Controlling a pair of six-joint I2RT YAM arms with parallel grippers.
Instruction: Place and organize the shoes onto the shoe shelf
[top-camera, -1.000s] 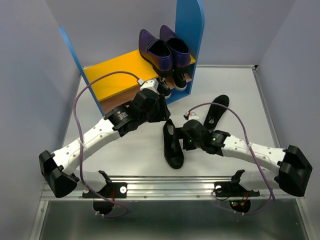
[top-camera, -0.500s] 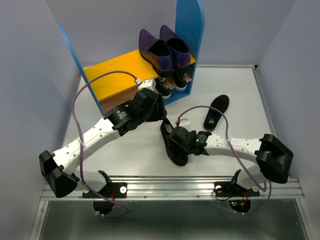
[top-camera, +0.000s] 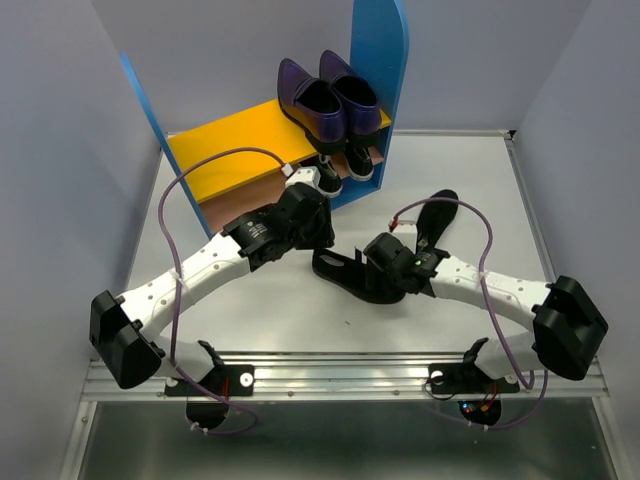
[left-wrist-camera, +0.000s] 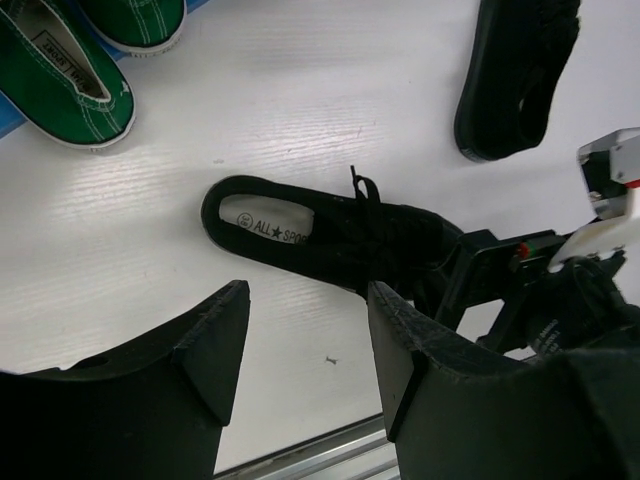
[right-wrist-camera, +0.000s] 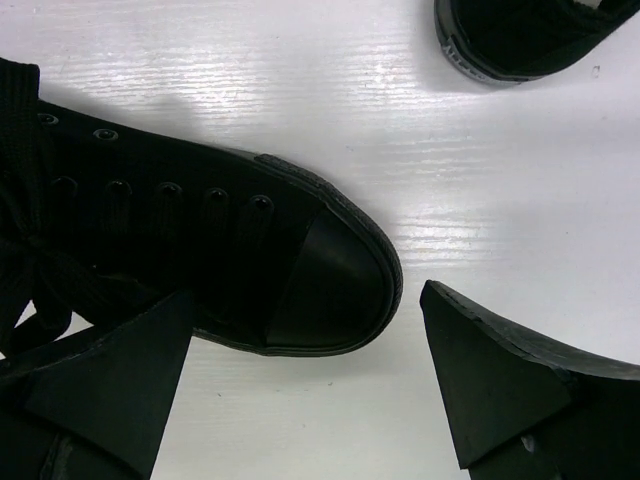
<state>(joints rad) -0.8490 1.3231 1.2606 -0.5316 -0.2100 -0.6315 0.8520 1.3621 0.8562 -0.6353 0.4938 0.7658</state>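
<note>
A black lace-up sneaker (top-camera: 340, 270) lies crosswise on the table, heel to the left. My right gripper (top-camera: 378, 272) is open over its toe (right-wrist-camera: 320, 280); the jaws stand wide, one finger (right-wrist-camera: 110, 385) beside the laces. My left gripper (top-camera: 318, 232) is open and empty above the table, the sneaker (left-wrist-camera: 330, 235) just beyond its fingers (left-wrist-camera: 215, 350). A black slip-on (top-camera: 432, 220) lies further right. Purple loafers (top-camera: 330, 100) sit on the shelf's yellow top board (top-camera: 225, 145). Green sneakers (left-wrist-camera: 65, 85) sit below it (top-camera: 345, 172).
The rack's tall blue side panel (top-camera: 378, 60) stands just behind the left gripper. The second black shoe's edge shows in the right wrist view (right-wrist-camera: 520, 35) and in the left wrist view (left-wrist-camera: 515, 70). A metal rail (top-camera: 340, 375) runs along the near edge.
The black sneaker has turned from pointing at the near edge to lying crosswise. My right gripper came onto it and now sits at its toe. The left arm shifted slightly.
</note>
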